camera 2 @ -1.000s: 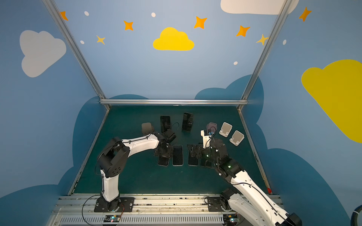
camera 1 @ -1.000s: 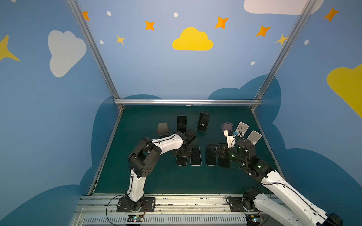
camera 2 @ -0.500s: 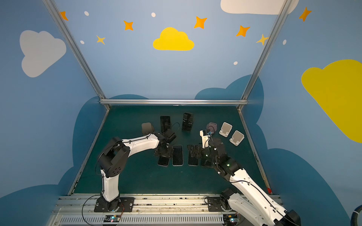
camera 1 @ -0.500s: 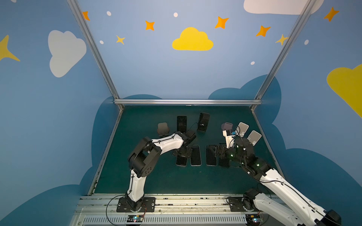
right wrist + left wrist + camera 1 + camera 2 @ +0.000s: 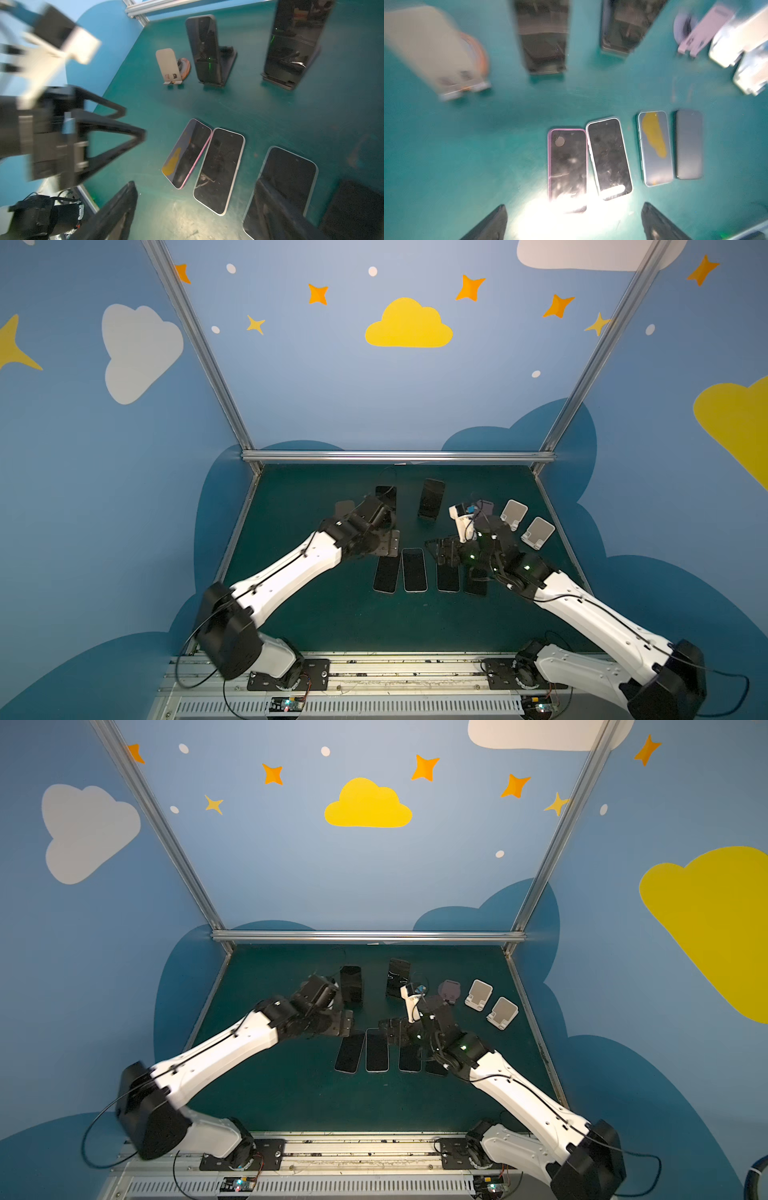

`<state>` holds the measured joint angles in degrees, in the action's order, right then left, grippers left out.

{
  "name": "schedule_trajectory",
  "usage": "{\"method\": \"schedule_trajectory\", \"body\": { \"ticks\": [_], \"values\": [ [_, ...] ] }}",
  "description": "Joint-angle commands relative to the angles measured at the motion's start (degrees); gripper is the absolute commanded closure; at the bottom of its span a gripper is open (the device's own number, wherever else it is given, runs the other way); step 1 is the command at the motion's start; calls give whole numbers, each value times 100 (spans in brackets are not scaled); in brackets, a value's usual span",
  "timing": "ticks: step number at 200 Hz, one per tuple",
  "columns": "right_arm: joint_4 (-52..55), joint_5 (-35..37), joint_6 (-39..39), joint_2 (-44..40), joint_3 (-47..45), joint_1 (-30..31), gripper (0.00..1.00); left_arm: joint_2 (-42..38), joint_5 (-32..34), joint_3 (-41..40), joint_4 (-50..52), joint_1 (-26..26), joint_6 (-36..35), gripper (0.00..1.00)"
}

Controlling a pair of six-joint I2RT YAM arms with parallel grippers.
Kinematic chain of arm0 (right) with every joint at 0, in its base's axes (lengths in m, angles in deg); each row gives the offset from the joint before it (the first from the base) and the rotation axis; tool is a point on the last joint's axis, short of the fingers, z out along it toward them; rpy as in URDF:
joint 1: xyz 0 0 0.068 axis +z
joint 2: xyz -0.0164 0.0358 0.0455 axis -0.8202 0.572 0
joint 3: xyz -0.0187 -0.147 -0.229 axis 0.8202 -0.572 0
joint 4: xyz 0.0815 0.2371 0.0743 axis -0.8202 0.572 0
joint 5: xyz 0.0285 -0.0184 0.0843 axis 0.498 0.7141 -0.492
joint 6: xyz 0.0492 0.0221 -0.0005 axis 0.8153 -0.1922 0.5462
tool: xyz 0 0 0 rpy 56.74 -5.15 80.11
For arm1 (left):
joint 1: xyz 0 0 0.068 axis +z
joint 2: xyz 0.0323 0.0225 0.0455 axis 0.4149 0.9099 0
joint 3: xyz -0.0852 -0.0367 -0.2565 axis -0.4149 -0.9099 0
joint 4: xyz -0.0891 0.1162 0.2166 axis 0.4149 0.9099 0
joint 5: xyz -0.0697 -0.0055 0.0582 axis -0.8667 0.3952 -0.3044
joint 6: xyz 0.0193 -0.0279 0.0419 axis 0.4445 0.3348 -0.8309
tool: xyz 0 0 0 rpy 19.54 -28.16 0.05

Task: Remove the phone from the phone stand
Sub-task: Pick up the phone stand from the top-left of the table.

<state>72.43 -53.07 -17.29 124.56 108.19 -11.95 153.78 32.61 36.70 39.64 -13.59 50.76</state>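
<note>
The left gripper [image 5: 574,205] was seen wide open and empty over a row of four flat phones [image 5: 414,570] at mid-desk. The right gripper [image 5: 444,552] was likewise spread, with nothing gripped. Two upright phones [image 5: 431,497] were seen propped on stands [image 5: 229,56] near the far edge.

Pink-edged phone [image 5: 568,166], teal mat [image 5: 467,155]

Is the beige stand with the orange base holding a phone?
Empty: the beige stand shows a bare face, nothing on its ledge.
</note>
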Motion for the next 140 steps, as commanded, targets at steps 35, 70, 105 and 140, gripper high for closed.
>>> {"method": "schedule_trajectory", "body": {
  "ticks": [35, 70, 105, 140],
  "values": [
    [-281, 1594, 206, 2552, 1919, 1106, 8, -4199, 913, -2797, -161, 1073, 1884, 0],
    [301, 2145, 392, 4610, 4016, 1379, 8, -5781, 1047, -3345, 385, 1377, 2388, 0],
    [354, 2035, 146, 6051, 5524, 1381, 6, -6028, 879, -3387, 565, 1400, 2427, 0],
    [411, 1934, -84, 7009, 6497, 1330, 5, -6125, 667, -3375, 499, 1400, 2367, 0]
  ]
}}
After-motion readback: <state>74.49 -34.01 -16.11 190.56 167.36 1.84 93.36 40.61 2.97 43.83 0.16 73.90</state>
